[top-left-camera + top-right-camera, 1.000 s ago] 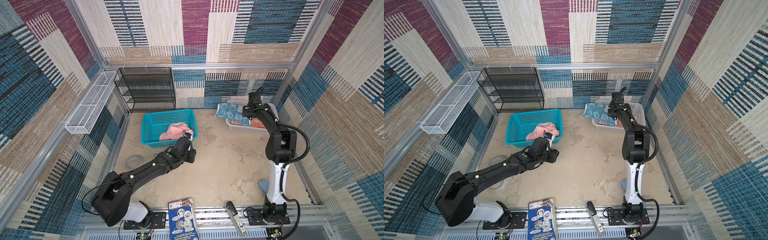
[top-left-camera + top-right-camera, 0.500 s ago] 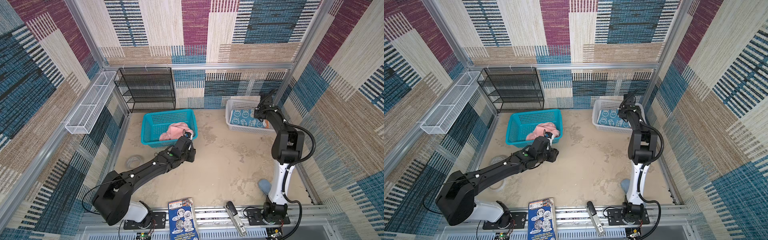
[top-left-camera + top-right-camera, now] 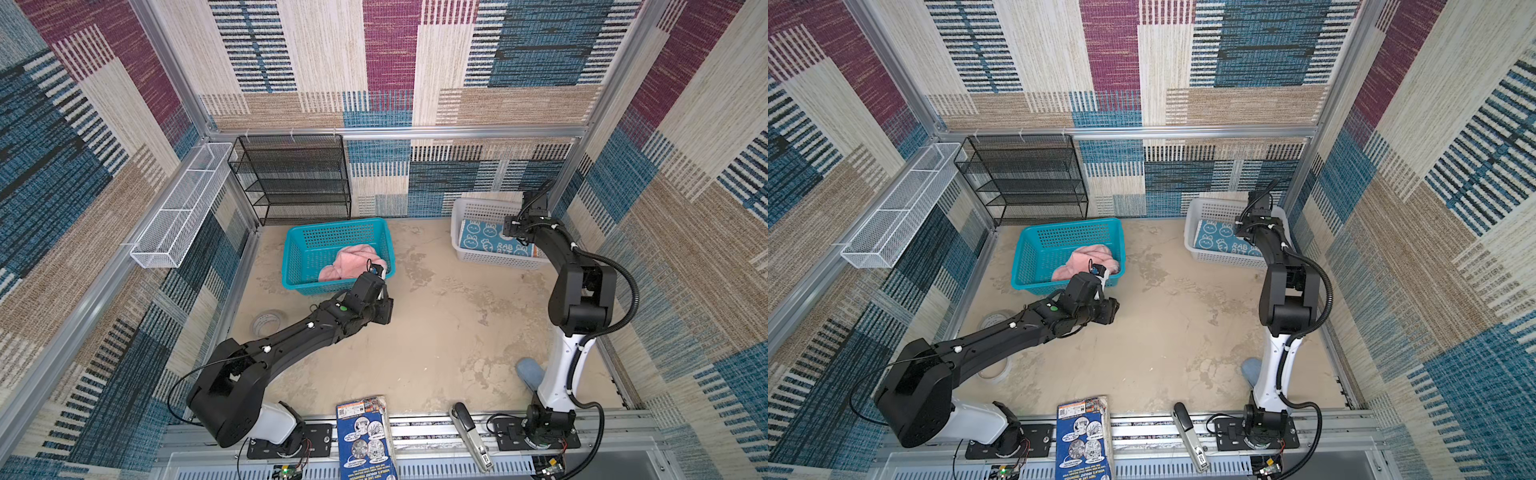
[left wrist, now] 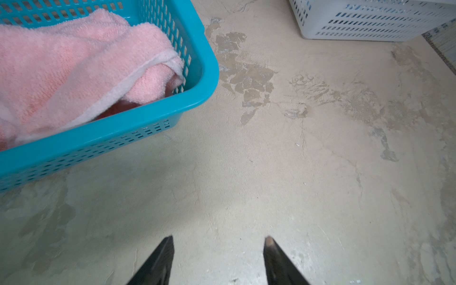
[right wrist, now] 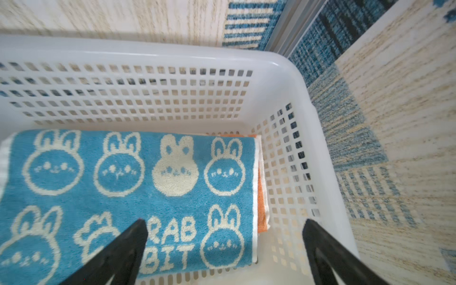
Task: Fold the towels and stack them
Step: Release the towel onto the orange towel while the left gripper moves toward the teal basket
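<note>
In both top views the blue towel (image 3: 492, 243) lay folded flat in the white basket (image 3: 473, 206), while the pink towel (image 3: 353, 266) sat crumpled in the teal basket (image 3: 332, 227), so that one looked left to fold. The left wrist view showed the left gripper (image 4: 219, 238) spread and empty over bare floor (image 4: 296, 172), near the teal basket. The right wrist view showed the right gripper (image 5: 224, 222) spread wide above the blue towel, pinching nothing. The orange towel (image 5: 262, 197) peeked out beneath it, so two seemed stacked.
</note>
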Motion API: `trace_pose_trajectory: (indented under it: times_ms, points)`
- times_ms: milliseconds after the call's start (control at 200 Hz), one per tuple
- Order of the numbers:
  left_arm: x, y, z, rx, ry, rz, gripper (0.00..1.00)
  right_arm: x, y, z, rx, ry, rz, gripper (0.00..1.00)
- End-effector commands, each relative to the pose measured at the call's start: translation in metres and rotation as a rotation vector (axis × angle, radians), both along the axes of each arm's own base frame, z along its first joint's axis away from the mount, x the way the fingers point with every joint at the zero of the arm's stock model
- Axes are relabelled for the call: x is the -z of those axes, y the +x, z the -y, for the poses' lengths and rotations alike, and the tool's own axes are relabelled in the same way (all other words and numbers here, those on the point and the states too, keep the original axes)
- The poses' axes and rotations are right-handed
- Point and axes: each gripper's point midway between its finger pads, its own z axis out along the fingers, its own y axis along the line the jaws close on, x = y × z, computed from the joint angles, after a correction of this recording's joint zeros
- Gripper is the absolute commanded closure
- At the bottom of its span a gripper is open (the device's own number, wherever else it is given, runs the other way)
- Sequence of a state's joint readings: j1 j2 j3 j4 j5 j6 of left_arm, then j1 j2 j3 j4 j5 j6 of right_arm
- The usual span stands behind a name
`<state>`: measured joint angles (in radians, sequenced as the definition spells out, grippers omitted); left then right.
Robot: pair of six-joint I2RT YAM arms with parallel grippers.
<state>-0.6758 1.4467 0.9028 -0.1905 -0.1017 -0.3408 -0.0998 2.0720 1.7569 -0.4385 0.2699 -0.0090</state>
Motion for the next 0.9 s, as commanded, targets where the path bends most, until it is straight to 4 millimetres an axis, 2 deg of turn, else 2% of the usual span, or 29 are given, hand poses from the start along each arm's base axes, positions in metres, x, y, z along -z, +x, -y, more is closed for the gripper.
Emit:
trace_pose_trajectory:
  times_ms: [0, 40, 70, 85, 145, 275, 436, 646, 741, 891]
  points:
    - [-0.007, 0.004, -0.001, -0.003, -0.001, 0.031, 0.32, -0.023, 0.002, -0.017, -0.056, 0.069, 0.119, 0.0]
    - [-0.009, 0.004, -0.001, -0.005, -0.007, 0.036, 0.28, -0.029, -0.002, -0.023, -0.077, 0.098, 0.146, 0.0]
    - [-0.009, 0.004, -0.001, -0.01, -0.012, 0.038, 0.2, -0.038, -0.003, -0.028, -0.096, 0.118, 0.176, 0.0]
    - [-0.01, 0.005, -0.001, -0.013, -0.014, 0.042, 0.17, -0.031, -0.008, -0.031, -0.103, 0.132, 0.164, 0.0]
    - [-0.011, 0.005, -0.002, -0.023, -0.023, 0.051, 0.02, -0.036, -0.017, -0.04, -0.125, 0.17, 0.2, 0.0]
    - [-0.014, 0.007, -0.004, -0.031, -0.02, 0.064, 0.0, -0.045, -0.035, -0.06, -0.181, 0.217, 0.252, 0.0]
    - [-0.022, 0.008, -0.011, -0.054, -0.005, 0.094, 0.0, -0.051, -0.055, -0.094, -0.261, 0.223, 0.281, 0.0]
    - [-0.035, 0.012, -0.026, -0.09, 0.033, 0.14, 0.0, -0.065, -0.084, -0.159, -0.402, 0.24, 0.327, 0.0]
    - [-0.042, 0.016, -0.034, -0.118, 0.049, 0.155, 0.0, -0.063, -0.1, -0.188, -0.474, 0.27, 0.327, 0.0]
    - [-0.05, 0.026, -0.044, -0.158, 0.059, 0.16, 0.0, -0.054, -0.125, -0.221, -0.552, 0.335, 0.312, 0.0]
